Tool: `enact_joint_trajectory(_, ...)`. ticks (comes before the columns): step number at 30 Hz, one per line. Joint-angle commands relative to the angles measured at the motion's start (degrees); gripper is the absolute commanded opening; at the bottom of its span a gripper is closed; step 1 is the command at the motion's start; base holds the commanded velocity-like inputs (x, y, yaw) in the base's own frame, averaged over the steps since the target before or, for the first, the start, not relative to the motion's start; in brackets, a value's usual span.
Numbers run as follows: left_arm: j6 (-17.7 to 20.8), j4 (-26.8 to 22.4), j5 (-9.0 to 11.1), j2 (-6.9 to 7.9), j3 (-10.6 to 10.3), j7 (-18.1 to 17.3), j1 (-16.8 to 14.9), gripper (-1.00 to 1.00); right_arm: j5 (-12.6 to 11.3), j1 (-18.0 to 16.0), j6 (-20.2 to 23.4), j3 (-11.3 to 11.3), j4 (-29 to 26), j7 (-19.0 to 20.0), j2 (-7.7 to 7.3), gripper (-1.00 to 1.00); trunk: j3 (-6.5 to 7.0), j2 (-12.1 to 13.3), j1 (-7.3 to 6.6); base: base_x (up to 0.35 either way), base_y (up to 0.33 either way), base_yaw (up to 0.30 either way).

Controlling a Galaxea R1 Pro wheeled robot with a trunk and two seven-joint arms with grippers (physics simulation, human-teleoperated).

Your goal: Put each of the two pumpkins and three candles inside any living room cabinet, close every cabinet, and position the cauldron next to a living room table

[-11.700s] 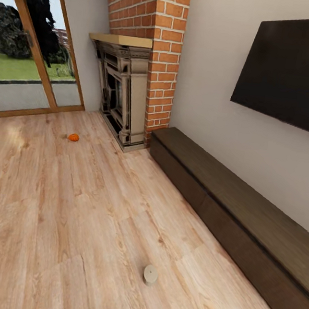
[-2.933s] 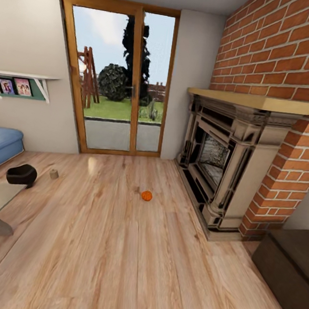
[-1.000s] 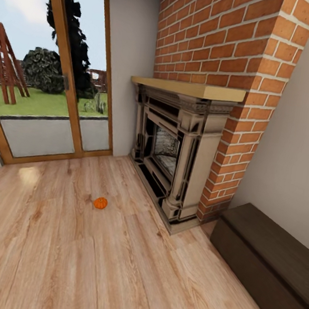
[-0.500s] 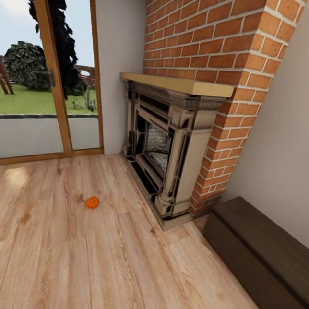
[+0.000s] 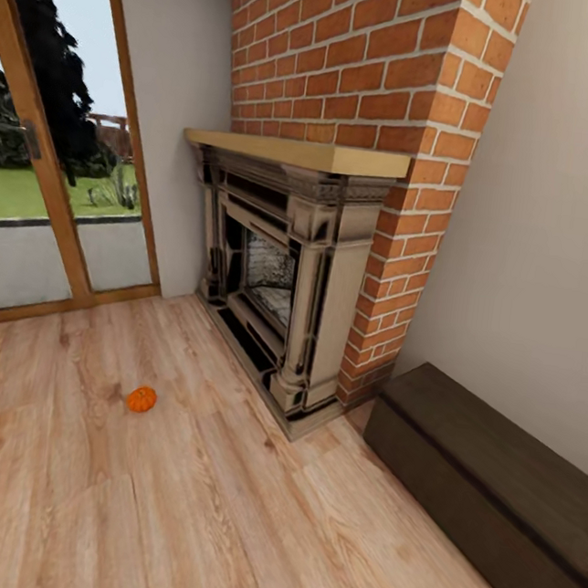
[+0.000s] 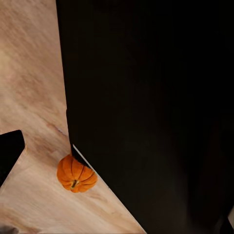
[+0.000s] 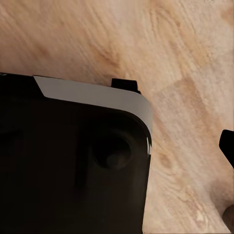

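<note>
Both arms hang low over the floor (image 5: 165,517), wrist cameras looking down past the dark robot body (image 6: 156,112); I cannot tell whether either gripper is apart or together. A pumpkin (image 6: 76,174) lies beside that body. Another pumpkin (image 5: 141,399) sits before the fireplace (image 5: 283,274), the cabinet (image 5: 489,502) along the wall, seemingly closed.

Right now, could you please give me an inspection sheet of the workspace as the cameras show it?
Surface: light wood plank floor.
Job's things: one pumpkin lies on the floor before the fireplace; a pumpkin sits beside a black robot part in the left wrist view; dark cabinet along the wall, front closed where visible.
Clutter: nothing seen.
Grippers: jaws cannot be judged.
Cables: nothing seen.
Surroundings: brick chimney, glass door, grey wall.
</note>
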Motion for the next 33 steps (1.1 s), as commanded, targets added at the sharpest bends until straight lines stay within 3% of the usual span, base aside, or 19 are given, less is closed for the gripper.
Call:
enact_joint_trajectory(1,0.0,0.0,0.0,0.0,0.0,0.0,0.0,1.0,0.0,0.0,0.0,0.0,0.0,0.0,-0.02,1.0,-0.01,0.0,0.0,0.253,0.181,-0.268)
enact_joint_trajectory(9,0.0,0.0,-0.2,0.0,0.0,0.0,0.0,1.0,0.0,0.0,0.0,0.0,0.0,0.0,-0.02,1.0,-0.03,0.0,0.0,0.245,0.11,-0.274)
enact_joint_trajectory(27,0.0,0.0,0.0,0.0,0.0,0.0,0.0,1.0,0.0,0.0,0.0,0.0,0.0,0.1,-0.05,1.0,-0.03,0.0,0.0,0.016,0.002,-0.276)
enact_joint_trajectory(33,-0.1,0.0,-0.2,-0.01,0.0,0.0,0.0,1.0,0.0,0.0,0.0,0.0,0.0,0.1,-0.05,1.0,0.03,0.0,0.0,0.217,0.0,-0.276)
